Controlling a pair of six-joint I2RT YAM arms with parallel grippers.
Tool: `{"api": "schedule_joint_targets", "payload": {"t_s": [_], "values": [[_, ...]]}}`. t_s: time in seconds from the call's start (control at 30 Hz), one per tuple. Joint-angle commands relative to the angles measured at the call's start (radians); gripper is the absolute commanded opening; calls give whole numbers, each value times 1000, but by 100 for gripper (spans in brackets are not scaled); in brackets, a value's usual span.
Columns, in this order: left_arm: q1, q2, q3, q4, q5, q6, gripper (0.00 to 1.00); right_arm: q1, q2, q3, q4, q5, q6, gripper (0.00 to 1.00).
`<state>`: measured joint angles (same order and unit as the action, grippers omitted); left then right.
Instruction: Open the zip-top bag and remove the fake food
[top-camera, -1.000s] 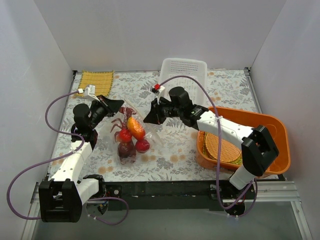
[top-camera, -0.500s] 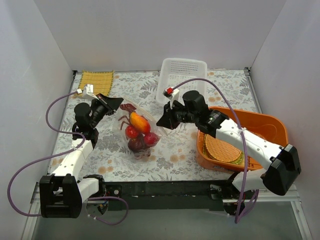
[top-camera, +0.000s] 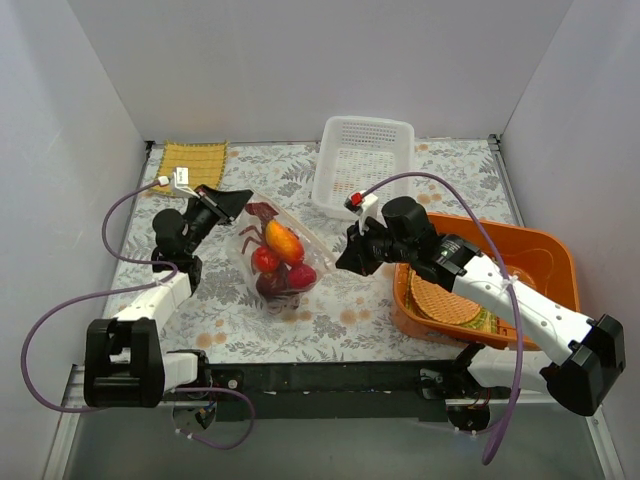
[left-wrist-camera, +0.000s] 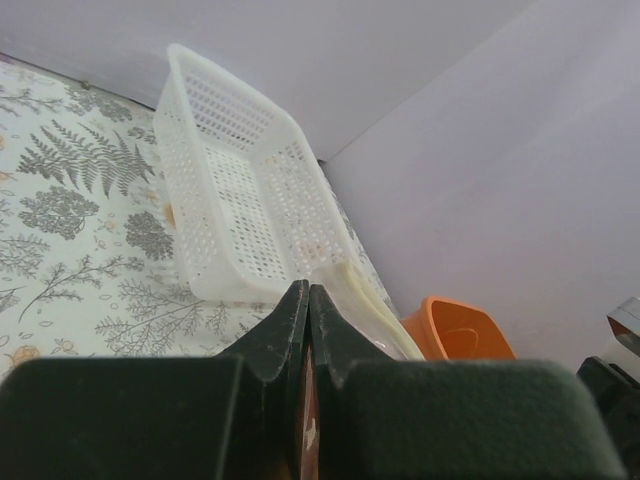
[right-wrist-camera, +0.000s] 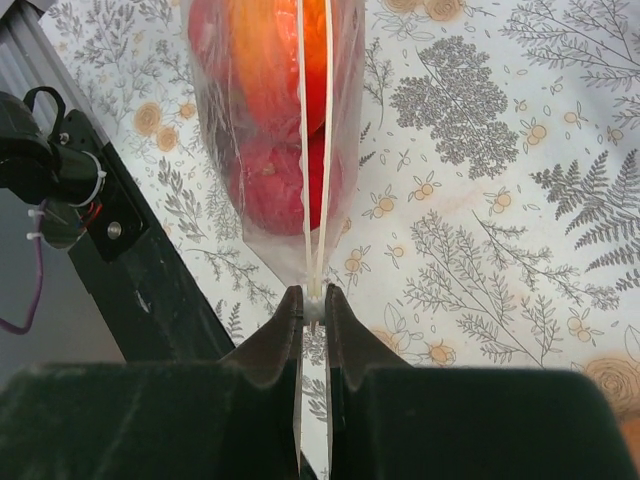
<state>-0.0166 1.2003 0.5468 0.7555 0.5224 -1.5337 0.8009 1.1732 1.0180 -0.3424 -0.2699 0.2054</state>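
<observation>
The bag (top-camera: 306, 256), fake food (top-camera: 283, 242) inside, stretches between both grippers over the tabletop (top-camera: 350, 312). The right gripper (right-wrist-camera: 313, 298) pinches one edge. The left gripper (left-wrist-camera: 305, 300) is pressed together, apparently on the opposite edge, though little plastic shows there.

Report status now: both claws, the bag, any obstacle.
Left claw, right claw shut on zip-top bag edges. Fake food inside. White basket just behind.

Bright, even, seemingly overhead light; soft shadows on the worktop (top-camera: 350, 300). Wrist views blur the near dark pincer bodies.
</observation>
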Motion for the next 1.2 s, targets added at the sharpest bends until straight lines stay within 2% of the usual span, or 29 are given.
{"api": "schedule_joint_targets", "payload": {"t_s": [0.0, 0.07, 0.23, 0.3, 0.33, 0.47, 0.7, 0.83, 0.93, 1.0, 1.17], "values": [[15, 53, 27, 122, 36, -34, 0, 8, -38, -13, -61, 26, -9, 1], [15, 56, 45, 104, 50, -32, 0, 7, -26, 8, -66, 41, -8, 1], [15, 32, 139, -157, 34, 47, 1, 18, 0, 137, -95, 121, 5, 1], [15, 4, 171, -250, 12, 70, 17, 30, 17, 201, -115, 141, 2, 1], [15, -5, 182, -287, -7, 73, 33, 35, 26, 223, -122, 159, -1, 1], [15, -36, 258, -485, -76, 106, 47, 102, 91, 318, -165, 210, -24, 1], [-2, -61, 320, -841, -127, 77, 47, 218, 184, 375, -193, 351, -37, 1], [-66, -21, 379, -926, -140, 92, 48, 241, 209, 381, -201, 359, -35, 1], [-143, 79, 500, -1001, -145, 157, 54, 265, 233, 399, -217, 363, -38, 1], [-190, 166, 567, -1065, -128, 190, 56, 285, 240, 399, -225, 379, -41, 1], [-290, 272, 686, -1145, -105, 277, 57, 322, 227, 360, -225, 416, -26, 1]]}}
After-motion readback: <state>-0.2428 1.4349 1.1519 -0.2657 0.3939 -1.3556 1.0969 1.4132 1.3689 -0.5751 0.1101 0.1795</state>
